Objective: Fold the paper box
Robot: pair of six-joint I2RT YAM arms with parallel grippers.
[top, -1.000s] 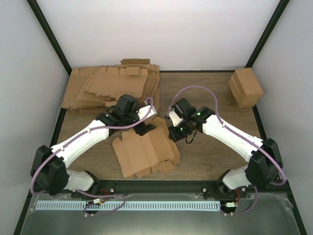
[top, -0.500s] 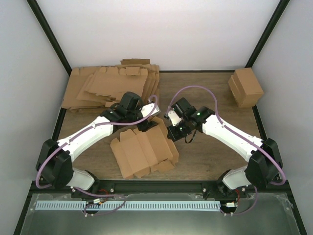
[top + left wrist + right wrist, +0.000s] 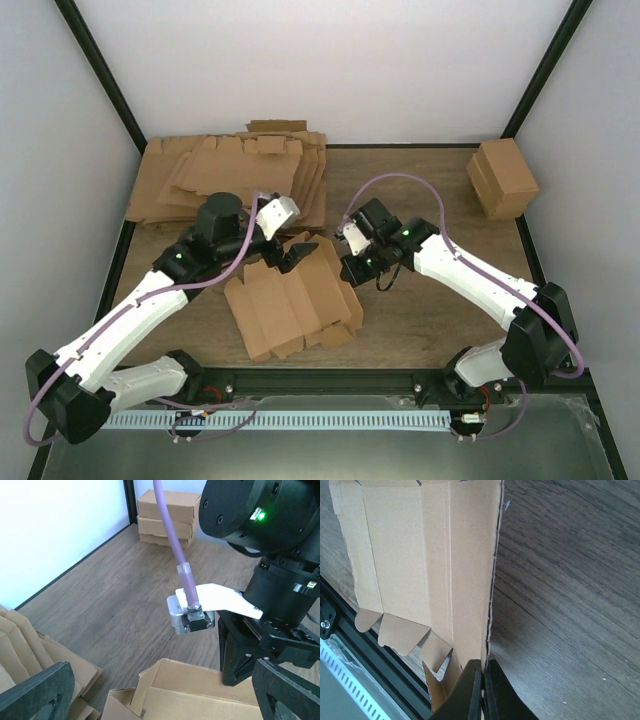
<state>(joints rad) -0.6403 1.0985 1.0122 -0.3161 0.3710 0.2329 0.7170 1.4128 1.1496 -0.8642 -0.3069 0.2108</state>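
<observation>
The paper box (image 3: pixel 290 300) is a flat brown die-cut sheet with flaps, lying on the wooden table in front of both arms; its far right edge is lifted. My right gripper (image 3: pixel 350 266) is shut on that edge. In the right wrist view the fingers (image 3: pixel 470 690) pinch the thin cardboard edge of the paper box (image 3: pixel 420 555). My left gripper (image 3: pixel 289 254) is wide open well above the sheet's far corner and holds nothing. From the left wrist, the left gripper (image 3: pixel 162 682) is open well above the paper box (image 3: pixel 200 692), with the right gripper (image 3: pixel 240 652) just beyond.
A thick pile of brown cardboard sheets (image 3: pixel 230 175) lies at the back left, its edge also showing as the pile (image 3: pixel 20 645) in the left wrist view. A blocky brown carton (image 3: pixel 503 177) sits at the back right corner. Black frame rails border the table.
My left arm has risen and its gripper has opened wide, coming off the sheet. The right gripper has kept its grip and barely moved.
</observation>
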